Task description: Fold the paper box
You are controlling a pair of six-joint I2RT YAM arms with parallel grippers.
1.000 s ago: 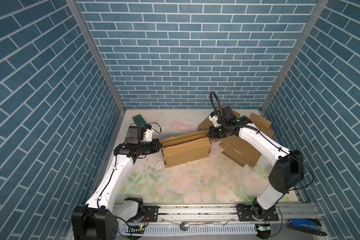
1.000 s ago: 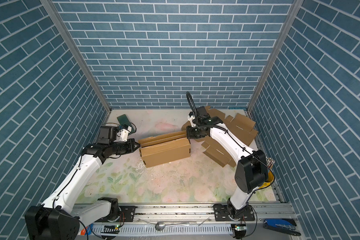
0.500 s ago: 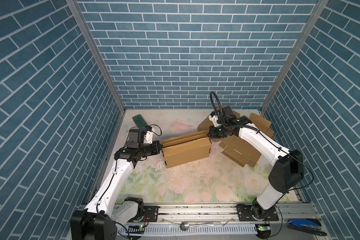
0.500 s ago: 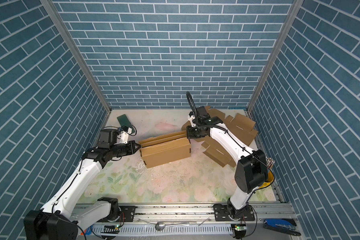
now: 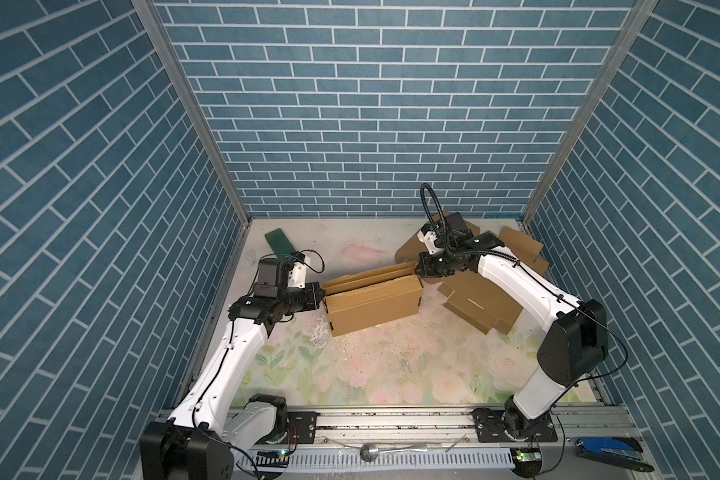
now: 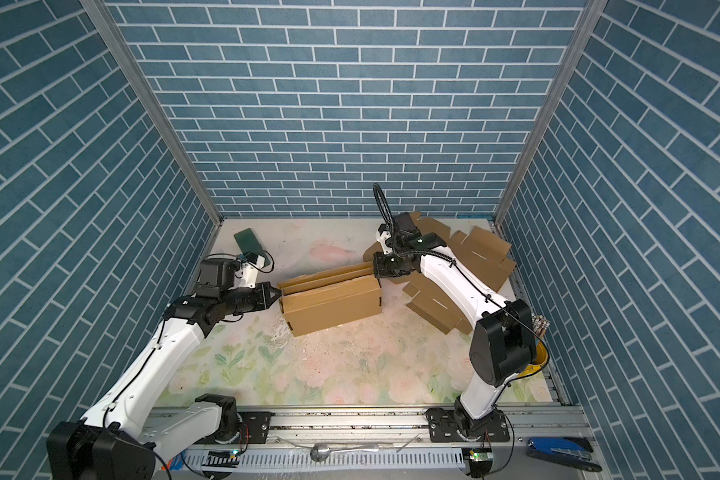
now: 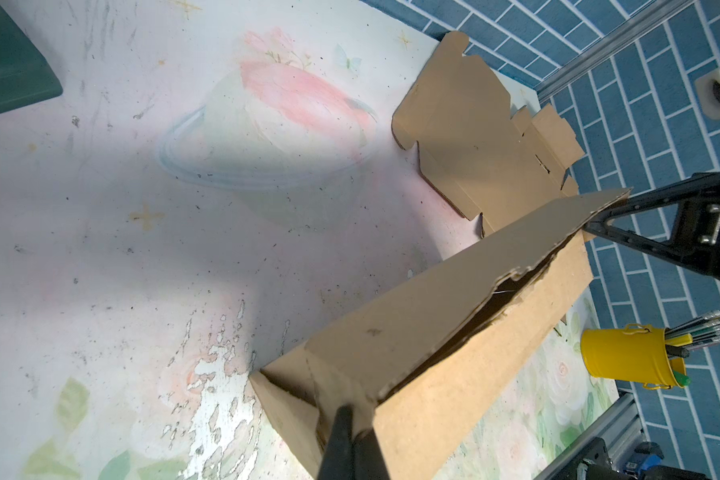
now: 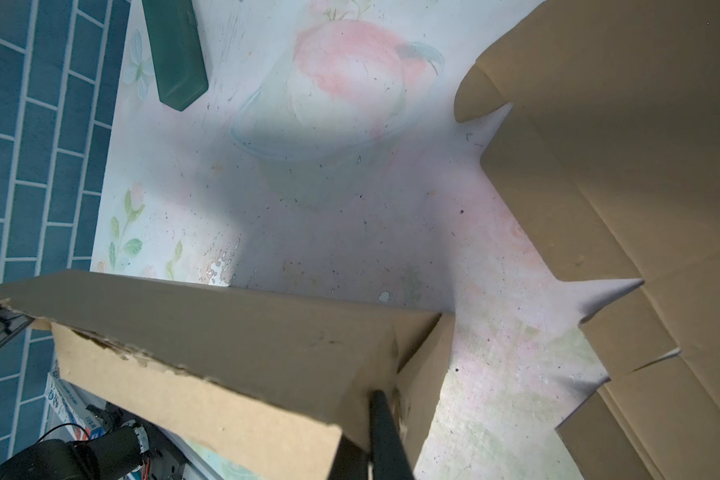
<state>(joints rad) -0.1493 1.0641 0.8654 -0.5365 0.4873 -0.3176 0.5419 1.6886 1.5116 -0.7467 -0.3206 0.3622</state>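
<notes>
The paper box is a long brown carton lying across the middle of the floral mat, its lid panel raised along the far side. My left gripper is shut, and its tips press against the folded flap at the box's left end. At the right end my right gripper is shut on the lid's corner. Cardboard lies between its two fingers. In the left wrist view its fingers meet at that corner.
Flat cardboard blanks are piled at the back right, under my right arm. A dark green block lies at the back left. A yellow cup of pens stands by the right wall. Brick walls close three sides.
My left arm has barely moved, its shut tips staying at the box's left end. The right gripper and the box have hardly moved.
</notes>
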